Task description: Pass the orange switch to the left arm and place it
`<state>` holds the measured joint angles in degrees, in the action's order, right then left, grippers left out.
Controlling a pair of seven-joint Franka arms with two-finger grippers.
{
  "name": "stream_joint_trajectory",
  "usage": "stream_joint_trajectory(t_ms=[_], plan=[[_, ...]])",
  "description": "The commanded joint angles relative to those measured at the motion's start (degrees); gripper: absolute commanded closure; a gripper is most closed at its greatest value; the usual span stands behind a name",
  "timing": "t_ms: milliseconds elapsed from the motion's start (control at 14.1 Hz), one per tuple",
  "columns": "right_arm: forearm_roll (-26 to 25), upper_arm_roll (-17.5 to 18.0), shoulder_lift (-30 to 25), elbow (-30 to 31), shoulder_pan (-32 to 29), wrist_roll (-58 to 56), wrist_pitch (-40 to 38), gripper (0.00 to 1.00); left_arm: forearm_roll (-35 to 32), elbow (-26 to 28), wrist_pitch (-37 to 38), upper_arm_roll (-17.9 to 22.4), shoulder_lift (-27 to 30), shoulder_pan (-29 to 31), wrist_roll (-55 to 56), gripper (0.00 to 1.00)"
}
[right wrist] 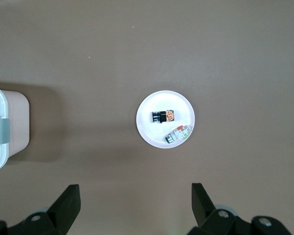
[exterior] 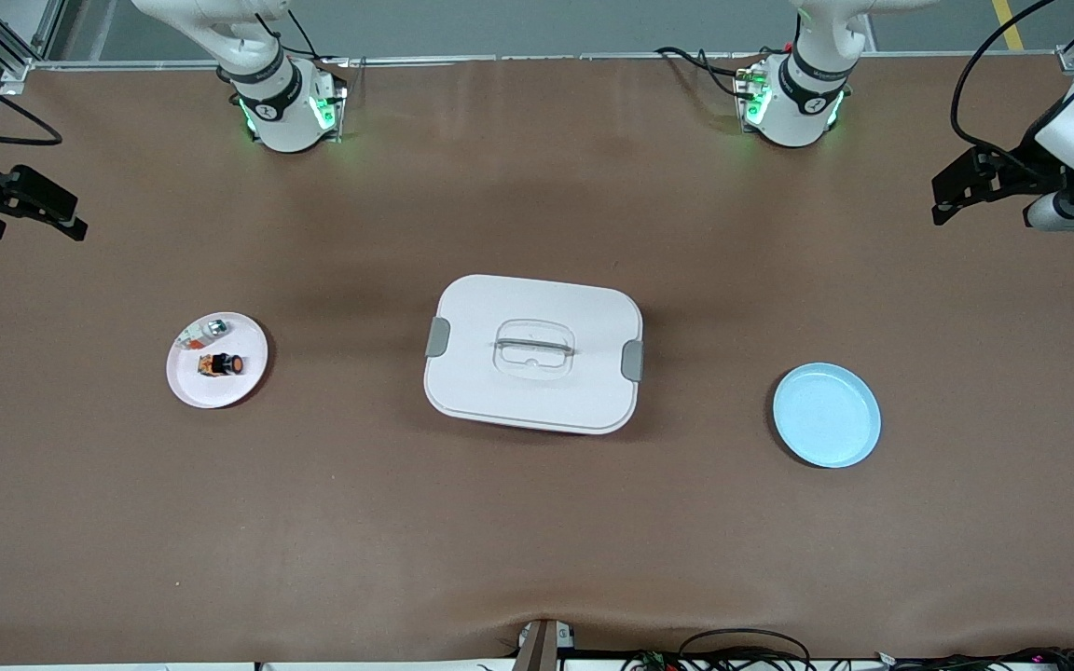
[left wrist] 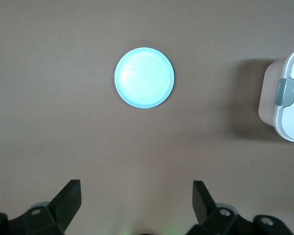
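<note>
The orange switch (exterior: 222, 364) lies on a small white plate (exterior: 211, 396) toward the right arm's end of the table; it also shows in the right wrist view (right wrist: 163, 116). The white box (exterior: 533, 354) stands shut at the table's middle. My right gripper (exterior: 71, 222) hangs open and empty above the table at the right arm's end, apart from the plate; in its own view (right wrist: 136, 196) the jaws stand wide. My left gripper (exterior: 940, 200) hangs open and empty above the left arm's end, jaws wide in its own view (left wrist: 137, 196).
A small silvery-green part (exterior: 215, 327) lies on the same white plate (right wrist: 147, 132), beside the switch. An empty light-blue plate (exterior: 826, 415) sits toward the left arm's end and shows in the left wrist view (left wrist: 144, 77). The box's edge shows in both wrist views (left wrist: 286, 103) (right wrist: 5, 129).
</note>
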<state>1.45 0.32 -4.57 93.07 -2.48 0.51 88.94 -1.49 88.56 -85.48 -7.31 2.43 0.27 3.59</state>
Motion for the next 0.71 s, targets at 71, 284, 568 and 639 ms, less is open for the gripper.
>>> stream_joint_trajectory(t_ms=[71, 284, 568, 639], plan=[[0.92, 0.21, -1.76, 1.77, -1.12, 0.46, -0.34, 0.0, 0.78, -0.49, -0.04, 0.1, 0.03, 0.17, -1.04, 0.0], [2.15, 0.21, -1.76, 1.77, -2.09, 0.55, -0.61, 0.0, 0.78, -0.49, -0.13, 0.1, 0.03, 0.17, -0.43, 0.0], [2.15, 0.3, -1.76, 1.77, -2.0, 0.72, -0.7, 0.0, 0.78, -0.49, -0.04, 0.1, -0.05, 0.26, -0.95, 0.0], [2.15, 0.3, -1.76, 1.77, -2.0, 0.72, -0.7, 0.0, 0.7, -0.49, -0.13, 0.1, -0.05, 0.26, -0.95, 0.0]])
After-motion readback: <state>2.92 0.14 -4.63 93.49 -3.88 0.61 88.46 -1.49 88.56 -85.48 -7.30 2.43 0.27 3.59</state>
